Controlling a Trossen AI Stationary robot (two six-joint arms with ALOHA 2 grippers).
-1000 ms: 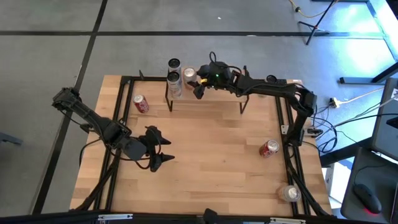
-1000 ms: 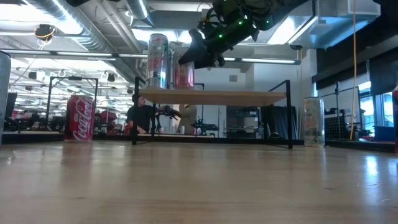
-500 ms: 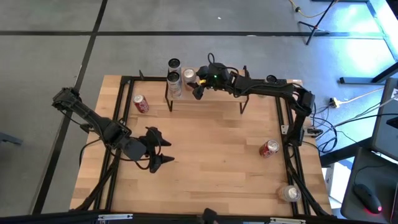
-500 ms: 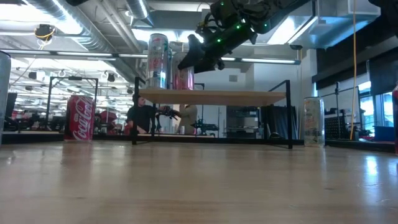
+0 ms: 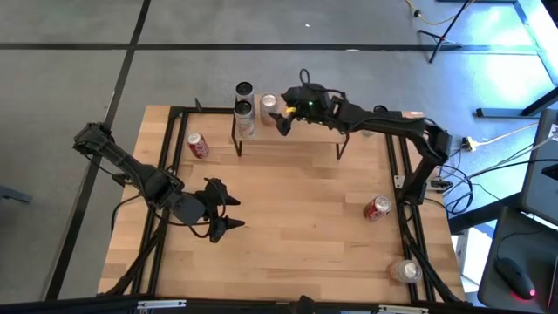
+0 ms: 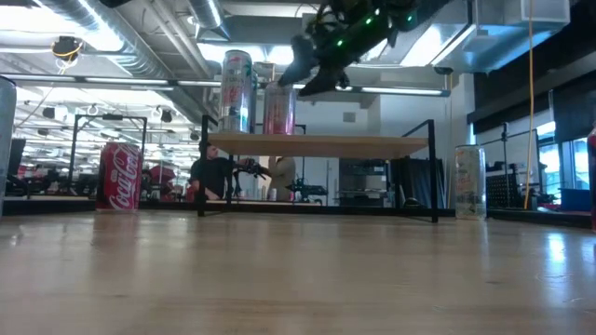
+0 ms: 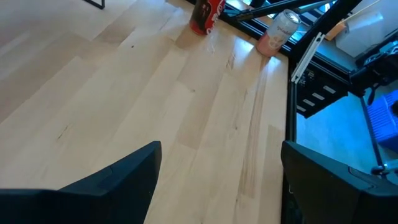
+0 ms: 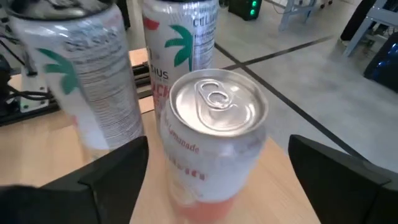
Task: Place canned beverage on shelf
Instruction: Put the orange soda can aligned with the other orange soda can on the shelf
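A pink can with a silver top (image 8: 211, 149) stands upright on its base on the shelf's wooden plank (image 6: 317, 146), beside two tall white cans (image 8: 180, 37). In the high view it is at the shelf's left end (image 5: 268, 105). My right gripper (image 5: 282, 124) is open and hangs above and just right of the pink can (image 6: 279, 110). Its fingers (image 8: 118, 177) stand apart on either side of the can without touching it. My left gripper (image 5: 228, 209) is open and empty over the table's near left part.
A red cola can (image 5: 198, 146) stands upright on the table left of the shelf. Another red can (image 5: 377, 208) and a pale can (image 5: 406, 271) are at the table's right side. The shelf's right part (image 5: 309, 137) is bare. Black frame rails run along the table's edges.
My right gripper has risen from around the pink can and drawn a little toward the table's right edge. The pink can stays upright on the shelf and now shows whole in the low view.
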